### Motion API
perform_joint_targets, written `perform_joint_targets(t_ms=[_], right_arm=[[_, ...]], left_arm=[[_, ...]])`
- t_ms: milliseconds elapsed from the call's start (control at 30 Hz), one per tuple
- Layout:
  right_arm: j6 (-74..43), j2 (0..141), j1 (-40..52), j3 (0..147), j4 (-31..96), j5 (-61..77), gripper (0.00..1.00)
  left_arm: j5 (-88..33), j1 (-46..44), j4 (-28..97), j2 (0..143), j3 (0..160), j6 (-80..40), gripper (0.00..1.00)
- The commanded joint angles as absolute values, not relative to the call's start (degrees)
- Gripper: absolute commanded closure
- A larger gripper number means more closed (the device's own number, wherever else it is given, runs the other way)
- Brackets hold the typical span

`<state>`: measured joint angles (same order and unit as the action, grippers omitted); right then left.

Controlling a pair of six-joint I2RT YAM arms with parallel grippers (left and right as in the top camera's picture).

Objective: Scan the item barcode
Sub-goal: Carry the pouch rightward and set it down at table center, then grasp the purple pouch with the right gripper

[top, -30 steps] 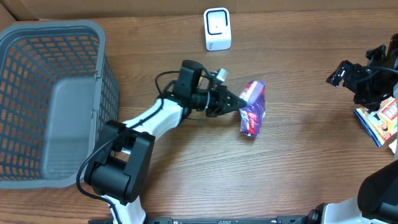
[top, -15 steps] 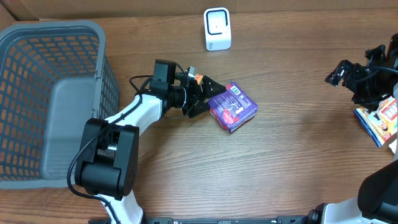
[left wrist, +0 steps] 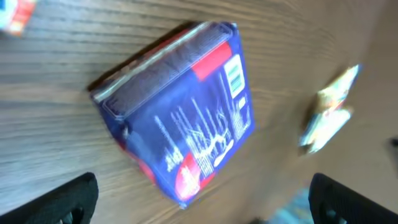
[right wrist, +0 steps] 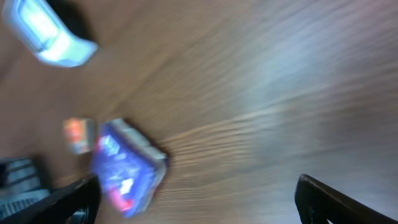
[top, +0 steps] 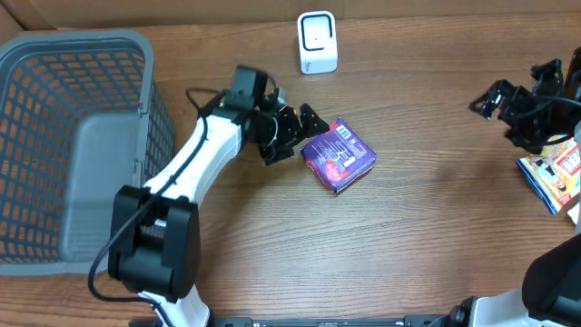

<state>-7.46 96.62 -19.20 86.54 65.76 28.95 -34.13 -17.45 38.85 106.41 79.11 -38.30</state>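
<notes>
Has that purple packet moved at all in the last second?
Yes. The purple packet has shifted left, toward the grey basket, and now lies flat, barcode up, nearly in line with the white scanner instead of to its right.

My brown wood-grain tabletop [top: 436,227] carries:
- one grey plastic mesh basket [top: 82,41], left end;
- one small white box-shaped scanner [top: 317,42], upright at the far edge;
- one purple rectangular packet [top: 338,155], flat mid-table, barcode up;
- orange-and-blue printed packets [top: 556,177], right edge.

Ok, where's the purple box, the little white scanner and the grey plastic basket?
purple box [top: 339,156], overhead view, its top face.
little white scanner [top: 317,41], overhead view, its front.
grey plastic basket [top: 54,82], overhead view, its mesh wall.
</notes>
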Motion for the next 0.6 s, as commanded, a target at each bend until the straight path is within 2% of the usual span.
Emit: perform_joint_targets(t_ms=[0, 100, 267, 433, 567], right_arm=[[-11.3, 96.4, -17.2, 78.6, 66.3, 38.7, 0.00], [-15.2, 96.4, -15.4, 66.8, 62.7, 42.1, 0.00], [-24.6, 96.4, -12.5, 45.3, 36.1, 54.9, 0.00], [-38.6, 96.4, -7.7, 33.3, 13.2, 54.6, 0.00], [-48.7, 96.4, -0.5, 31.5, 3.3, 49.3, 0.00]], left_arm=[[-19.1, -20.1, 45.5, 103.9, 86.4, -29.0, 0.00], [-15.6, -20.3, 48.9, 103.9, 89.3, -25.9, 0.00], [-9.5, -19.6, 50.4, 103.9, 91.4, -22.2, 0.00], [-7.5, -19.4, 51.4, 103.9, 91.5, -19.6, 0.00], [-3.4, -19.4, 52.1, 103.9, 91.5, -19.6, 0.00]])
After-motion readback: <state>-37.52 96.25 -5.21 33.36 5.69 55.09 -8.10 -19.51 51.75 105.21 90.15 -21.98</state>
